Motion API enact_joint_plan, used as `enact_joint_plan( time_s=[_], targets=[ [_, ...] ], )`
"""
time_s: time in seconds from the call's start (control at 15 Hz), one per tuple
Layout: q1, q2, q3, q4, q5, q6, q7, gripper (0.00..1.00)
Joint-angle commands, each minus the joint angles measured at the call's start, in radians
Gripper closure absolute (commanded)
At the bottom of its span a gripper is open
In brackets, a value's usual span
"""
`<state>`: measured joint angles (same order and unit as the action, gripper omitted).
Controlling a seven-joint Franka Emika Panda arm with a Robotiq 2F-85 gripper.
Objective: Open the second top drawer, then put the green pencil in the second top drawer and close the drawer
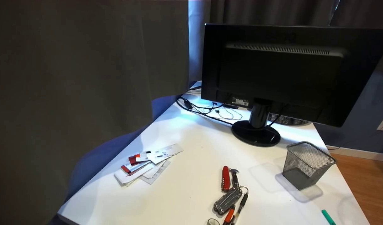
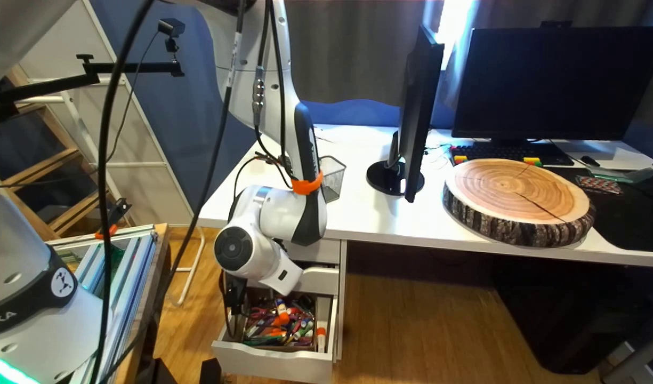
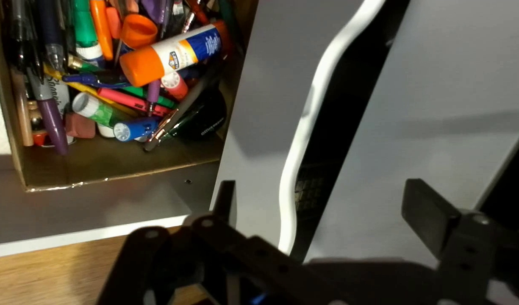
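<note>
White desk (image 1: 166, 203), slim green pencil (image 1: 328, 217) at its four o'clock. Black two-fingered gripper (image 3: 321, 205) wide, near ajar white drawer (image 3: 263, 118).

A mesh cup (image 1: 308, 167) stands near a black monitor (image 1: 285, 72) on a white worktop (image 1: 185, 203) strewn with papers (image 1: 147, 165), a red pocketknife (image 1: 225, 178) and a multitool (image 1: 228, 200); a bark-edged wood slab (image 2: 518, 200) lies flat.

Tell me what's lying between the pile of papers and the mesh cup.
An exterior view shows a red pocketknife and a small hammer head, with a grey multitool just nearer the camera.
</note>
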<state>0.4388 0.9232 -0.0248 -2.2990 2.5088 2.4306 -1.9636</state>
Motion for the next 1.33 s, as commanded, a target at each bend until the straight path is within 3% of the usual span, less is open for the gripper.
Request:
enact_joint_plan(
  time_s=[0.0,1.0,1.07,1.27],
  targets=[
    [0.001,0.065,-0.026,0.064,-0.004,-0.009,0.027,0.0],
    [-0.007,0.219,-0.008,0.196,-0.002,-0.075,0.138,0.0],
    [-0.049,0.223,0.021,0.208,-0.002,-0.054,0.11,0.0],
    [-0.063,0.237,0.034,0.235,-0.002,-0.04,0.11,0.0]
  ],
)
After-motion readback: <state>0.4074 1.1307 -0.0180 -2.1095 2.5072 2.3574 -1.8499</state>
